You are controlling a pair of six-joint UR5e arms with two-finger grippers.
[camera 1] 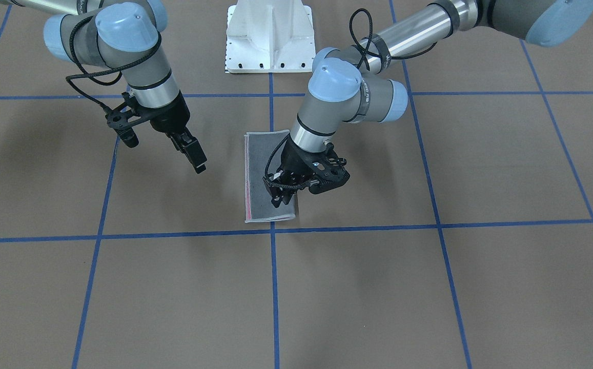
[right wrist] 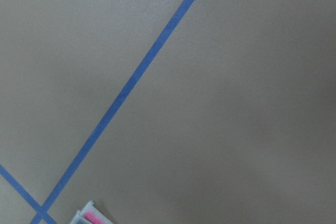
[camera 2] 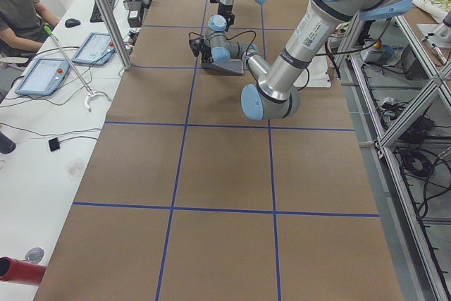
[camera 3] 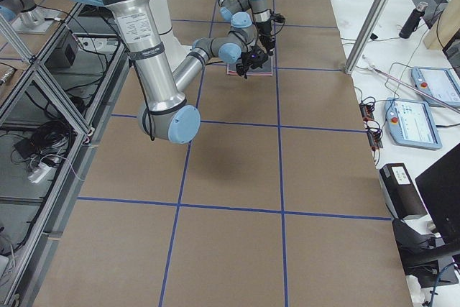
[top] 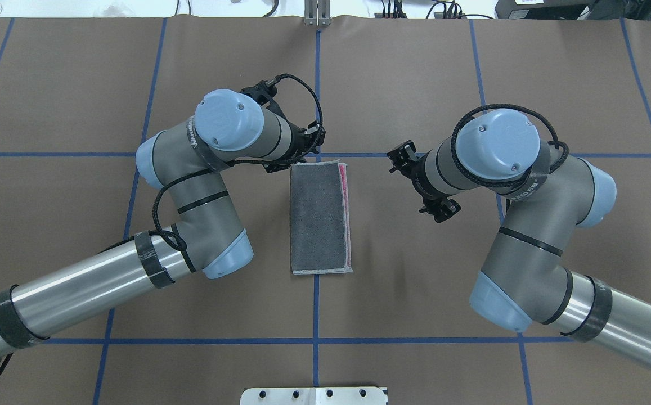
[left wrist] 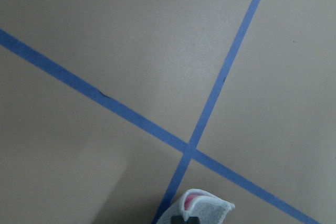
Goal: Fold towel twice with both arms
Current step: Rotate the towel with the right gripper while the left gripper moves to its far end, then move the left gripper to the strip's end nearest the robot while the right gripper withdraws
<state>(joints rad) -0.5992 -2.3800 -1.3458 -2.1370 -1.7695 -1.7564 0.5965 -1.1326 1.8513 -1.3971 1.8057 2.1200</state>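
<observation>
Front-facing view: the towel (camera 1: 268, 177), once folded, grey face up, lies at frame centre. The left gripper (camera 1: 285, 193) pinches its lower-right corner; the right gripper (camera 1: 193, 154), left of it, is open, empty.

Overhead view: edges should be aligned before release.

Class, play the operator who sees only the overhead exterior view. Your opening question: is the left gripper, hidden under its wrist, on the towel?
Observer: Yes. The front-facing view shows the left gripper down at the towel's edge.
Operator: Is it holding the cloth?
Observer: The left wrist view shows a raised corner, pink inside, at the gripper; it looks pinched.
Operator: And the right gripper?
Observer: The front-facing view shows the right gripper off the towel, above bare table, wide open.
</observation>
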